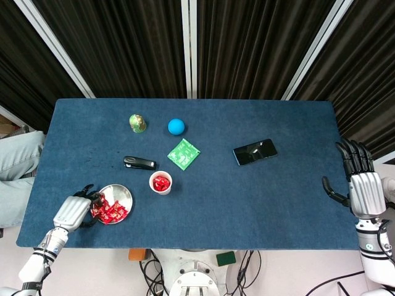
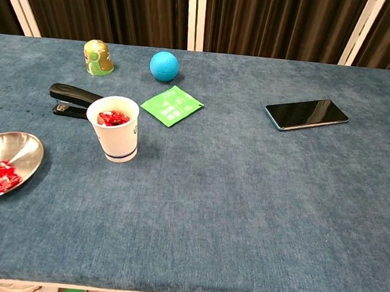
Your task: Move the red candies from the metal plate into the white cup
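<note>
Left hand (image 1: 73, 211) sits at the near-left corner of the tabletop (image 1: 259, 197), its dark fingers curled over the left rim of the metal plate (image 1: 121, 195) and down among the red candies (image 1: 108, 211); whether it has one pinched I cannot tell, since the fingertips are lost in the pile. It falls outside the chest view. The right hand (image 1: 364, 192) waits off the far right edge, fingers spread and holding nothing, well apart from everything in play.

From largest to smallest: the tabletop is a wide rectangle covered in blue, felt-like cloth with a soft nap. The plate is a shallow, polished round dish, its bare right half mirror-bright. The white cup (image 1: 161, 182) is a small tapered paper cup standing upright with red candies already inside. The candies are little crinkled foil-wrapped pieces, glossy and irregular, heaped in the plate's left half.

What matters for the coming move is that the cup lies to the right of the plate and a little farther back, near it but not touching, so the carry runs rightward and slightly away from the robot. The left hand is by far the nearer, and I judge it the one to do the job. Loose, slippery wrappers may let more than one piece lift, or slip free.
</note>
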